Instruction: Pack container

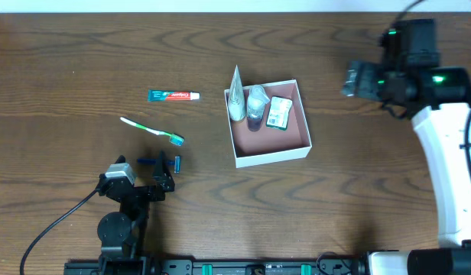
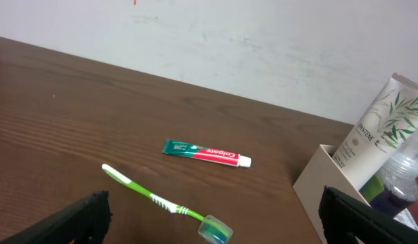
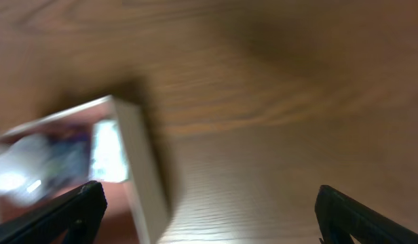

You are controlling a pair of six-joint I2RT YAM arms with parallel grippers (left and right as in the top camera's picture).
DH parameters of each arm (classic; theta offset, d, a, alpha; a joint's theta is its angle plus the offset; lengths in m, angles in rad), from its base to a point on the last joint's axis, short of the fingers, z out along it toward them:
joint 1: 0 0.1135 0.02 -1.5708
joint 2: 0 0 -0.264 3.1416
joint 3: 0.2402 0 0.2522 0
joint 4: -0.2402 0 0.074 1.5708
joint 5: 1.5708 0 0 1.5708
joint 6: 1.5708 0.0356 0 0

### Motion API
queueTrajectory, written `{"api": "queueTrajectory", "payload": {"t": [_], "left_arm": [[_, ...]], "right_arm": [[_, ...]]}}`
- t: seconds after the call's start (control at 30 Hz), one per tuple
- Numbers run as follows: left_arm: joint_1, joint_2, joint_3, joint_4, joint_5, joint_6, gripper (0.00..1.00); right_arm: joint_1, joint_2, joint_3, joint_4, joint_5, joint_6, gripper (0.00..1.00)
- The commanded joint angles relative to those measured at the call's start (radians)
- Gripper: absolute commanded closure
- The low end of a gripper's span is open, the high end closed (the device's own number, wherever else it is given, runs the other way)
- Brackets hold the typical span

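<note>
The container (image 1: 274,156) is a shallow white-walled box with a pink floor, right of the table's middle. In it are a white Pantene tube (image 1: 236,103), a clear bottle (image 1: 255,107) and a green-and-white packet (image 1: 280,112). A green toothbrush (image 1: 151,130) and a Colgate toothpaste tube (image 1: 173,95) lie on the table to its left. My left gripper (image 1: 165,164) is open and empty, just short of the toothbrush (image 2: 165,201). My right gripper (image 1: 362,79) is open and empty, right of the container (image 3: 138,156); its view is blurred.
The left wrist view shows the toothpaste (image 2: 205,152), the container's corner (image 2: 317,186) with the tube (image 2: 382,129) and bottle (image 2: 399,179), and a white wall behind. A black cable (image 1: 56,225) trails from the left gripper's wrist camera.
</note>
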Motion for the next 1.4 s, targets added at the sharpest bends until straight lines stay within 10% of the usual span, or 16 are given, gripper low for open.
{"api": "queueTrajectory", "payload": {"t": [0.0, 1.37], "left_arm": [[0.006, -0.006, -0.014, -0.037, 0.012, 0.009, 0.02], [0.006, -0.006, -0.014, -0.037, 0.012, 0.009, 0.02]], "right_arm": [[-0.107, 0.005, -0.008, -0.014, 0.054, 0.067, 0.01], [-0.292, 0.005, -0.008, -0.047, 0.005, 0.032, 0.01]]}}
